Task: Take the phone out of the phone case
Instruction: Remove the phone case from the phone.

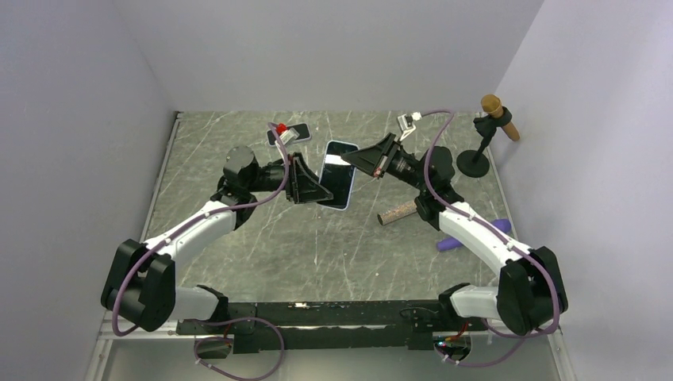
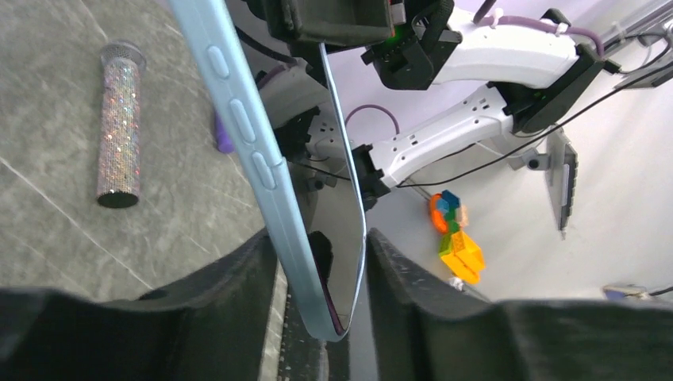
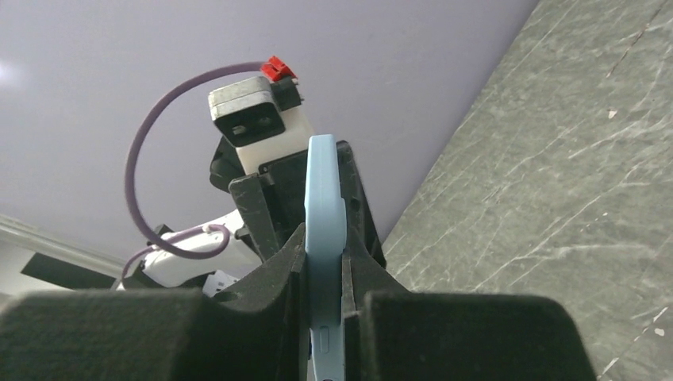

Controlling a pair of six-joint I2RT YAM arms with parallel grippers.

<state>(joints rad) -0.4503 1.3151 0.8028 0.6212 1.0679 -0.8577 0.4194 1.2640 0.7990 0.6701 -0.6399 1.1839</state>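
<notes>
Our left gripper [image 2: 317,278] is closing on, and right gripper [image 3: 324,262] pinches, opposite edges of the pale blue phone case [image 2: 238,119], lifted above the table [image 1: 317,246], the phone [image 2: 337,214] seated inside. We judge extraction just starting; next, pry one corner free.

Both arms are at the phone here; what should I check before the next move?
1. Left gripper shut on the cased phone: not ok, still closing.
2. Right gripper shut on the opposite edge: ok.
3. Phone held clear of the table: ok.
4. Phone free of the blue case: not ok, seated inside.
5. Right grip on the case lip alone, not the phone: cannot tell.
</notes>
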